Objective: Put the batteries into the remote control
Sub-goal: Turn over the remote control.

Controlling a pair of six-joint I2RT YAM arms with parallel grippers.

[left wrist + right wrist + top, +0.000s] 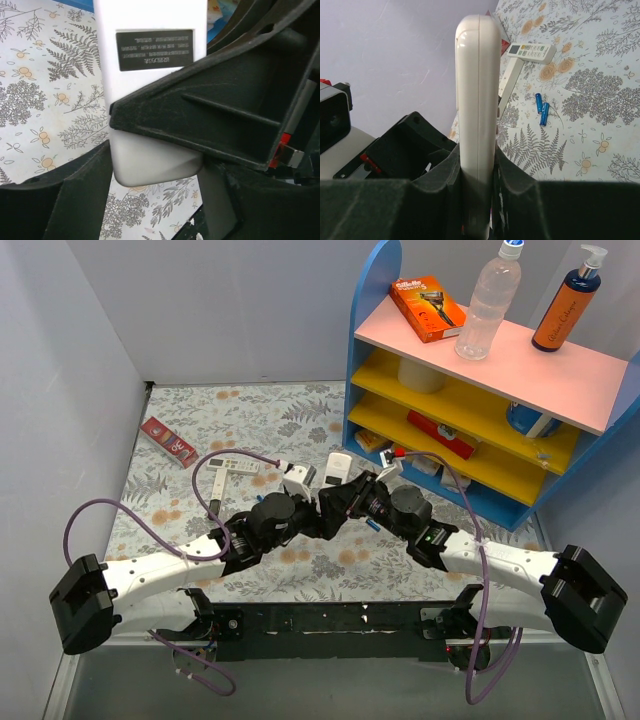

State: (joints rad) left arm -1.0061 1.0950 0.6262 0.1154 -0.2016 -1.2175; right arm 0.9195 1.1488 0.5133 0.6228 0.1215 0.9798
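Grips the remote control [477, 100] upright in the right pincer [476, 155], jaws pressed on its broad faces; straddles its rounded end with the left pincer [157, 167], plain back and dark label [155, 49] facing that camera; cannot tell whether those fingers touch it; shows two blue batteries [541, 108] side by side on the tabletop [600, 60], near a thinner white remote [530, 50].

Pale lilac walls [60, 360] enclose a fern-print tablecloth [260, 410] — blue shelf unit [372, 290] stands far right
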